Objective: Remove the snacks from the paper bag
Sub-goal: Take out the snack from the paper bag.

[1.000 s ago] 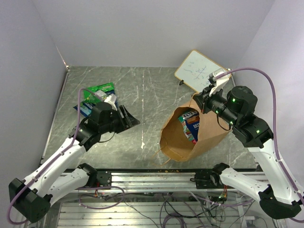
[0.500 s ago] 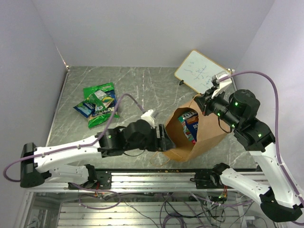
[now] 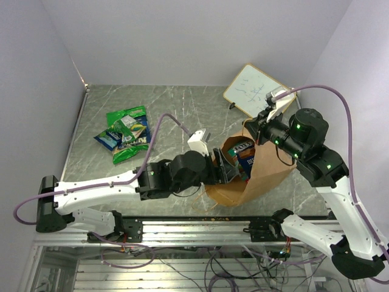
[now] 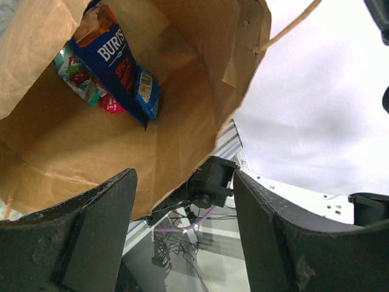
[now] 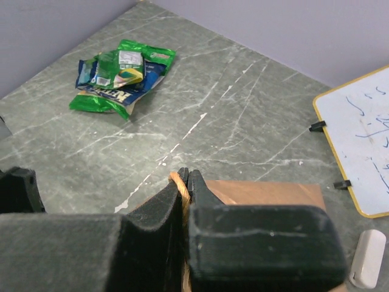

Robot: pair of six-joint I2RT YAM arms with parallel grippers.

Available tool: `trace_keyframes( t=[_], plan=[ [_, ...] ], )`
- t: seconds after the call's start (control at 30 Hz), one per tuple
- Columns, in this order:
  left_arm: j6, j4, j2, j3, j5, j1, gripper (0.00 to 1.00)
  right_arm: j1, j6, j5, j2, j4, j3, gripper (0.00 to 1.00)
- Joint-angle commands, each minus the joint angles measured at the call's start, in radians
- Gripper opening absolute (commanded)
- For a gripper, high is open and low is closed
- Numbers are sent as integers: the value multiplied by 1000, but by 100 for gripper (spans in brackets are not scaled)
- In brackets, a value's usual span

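Note:
The brown paper bag [image 3: 270,170] lies tilted on the table with its mouth toward the left. My right gripper [image 3: 255,129] is shut on its twisted paper handle [image 5: 179,182] and holds the top edge up. My left gripper [image 3: 228,171] is open and empty at the bag's mouth, its jaws wide apart [image 4: 183,201]. Inside the bag lie a blue snack packet [image 4: 115,58] and a red/pink and green packet [image 4: 82,82]; the blue one also shows from above [image 3: 245,152]. Several green and blue snack packets [image 3: 126,134] lie piled on the table at the left, also in the right wrist view [image 5: 118,76].
A white writing board [image 3: 255,90] with a yellow frame lies at the back right, just behind the bag [image 5: 364,146]. A small white object [image 5: 369,266] lies next to it. Walls close off the left, back and right sides.
My left arm swung from beside the snack pile at the left across to the bag, and its open fingers now sit at the mouth. My right gripper kept its hold on the handle.

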Motion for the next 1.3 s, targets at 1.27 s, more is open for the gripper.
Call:
trace_keyframes(
  t=[1.27],
  plan=[
    [26,192,672,276,-248,23,70,3,-48,68,22,-111,163,0]
  ],
)
